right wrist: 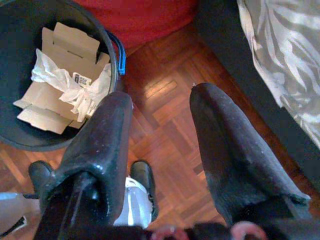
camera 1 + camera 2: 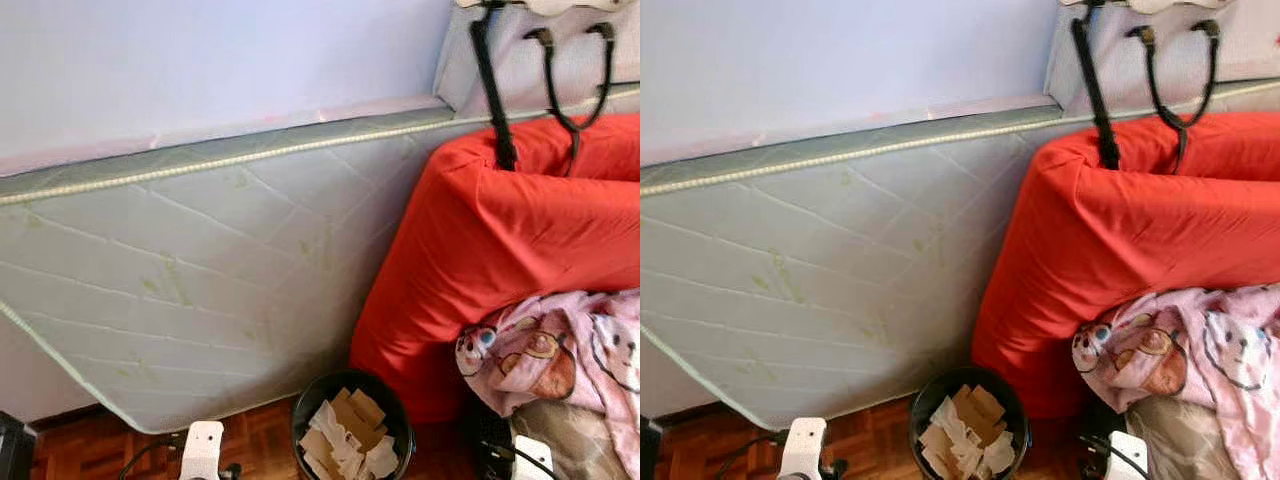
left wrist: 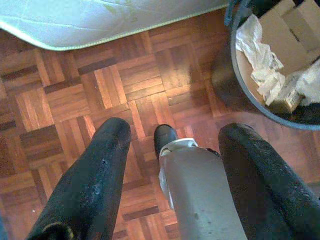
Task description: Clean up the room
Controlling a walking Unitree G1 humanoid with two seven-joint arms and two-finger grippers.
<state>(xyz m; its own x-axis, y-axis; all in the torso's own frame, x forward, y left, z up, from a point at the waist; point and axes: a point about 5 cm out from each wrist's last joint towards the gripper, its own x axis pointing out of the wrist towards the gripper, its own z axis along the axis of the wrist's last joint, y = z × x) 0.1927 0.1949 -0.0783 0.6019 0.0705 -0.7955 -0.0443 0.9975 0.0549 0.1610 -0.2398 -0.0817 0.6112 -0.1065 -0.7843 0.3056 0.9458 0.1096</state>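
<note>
While a quilted mattress (image 2: 200, 300) is leaning on its long edge against the pale wall (image 2: 200, 60), a black bin (image 2: 352, 425) is standing on the parquet floor (image 3: 100, 90) just in front of its bottom edge. The bin is holding flattened cardboard pieces (image 1: 60, 75) and crumpled white paper (image 1: 80, 92), lying below its rim. Just to the right of the bin, and touching the mattress face, a large red cushion (image 2: 500, 260) is slumping against it, with black bag straps (image 2: 495, 90) hanging down over its top edge from a pale bag at the upper right. A pink blanket printed with cartoon animals (image 2: 560, 350) is spilling over the cushion's lower right side, above a grey patterned fabric (image 1: 285, 55).

The left pincer (image 3: 172, 165) is hanging low over the floor with its two black fingers (image 3: 95, 175) spread wide and nothing between them; beneath it a grey robot leg with a black foot (image 3: 190, 185) is showing, the bin lying near to one side and the mattress edge further ahead. The right pincer (image 1: 160, 145) is likewise hanging above the parquet, its fingers (image 1: 230, 150) standing wide apart and gripping nothing, the bin just beside one finger and the patterned fabric beyond the other. In the head views, the white wrist ends of both arms are peeking in at the bottom, one on either side of the bin.
</note>
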